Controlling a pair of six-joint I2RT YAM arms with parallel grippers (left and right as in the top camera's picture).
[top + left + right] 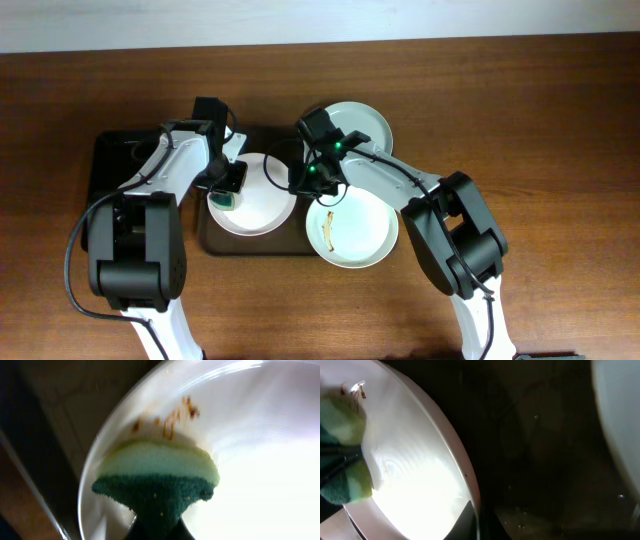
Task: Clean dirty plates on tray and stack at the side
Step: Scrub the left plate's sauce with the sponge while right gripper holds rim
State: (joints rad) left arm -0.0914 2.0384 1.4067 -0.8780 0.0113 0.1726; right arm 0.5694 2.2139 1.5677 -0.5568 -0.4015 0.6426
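Note:
A white plate (262,208) lies on the dark brown tray (230,245). My left gripper (231,186) is shut on a green and pale sponge (157,472) that presses on the plate's left part, just below brown smears (170,417). My right gripper (304,179) is shut on this plate's right rim (466,472); the sponge also shows in the right wrist view (340,460). A second plate (355,232) with a brown smear lies at the tray's right edge. A third plate (362,124) lies behind it.
A smaller glossy black tray (108,158) stands left of the brown tray, behind the left arm. The wooden table (560,120) extends to the right and front. The two arms' cables stay apart.

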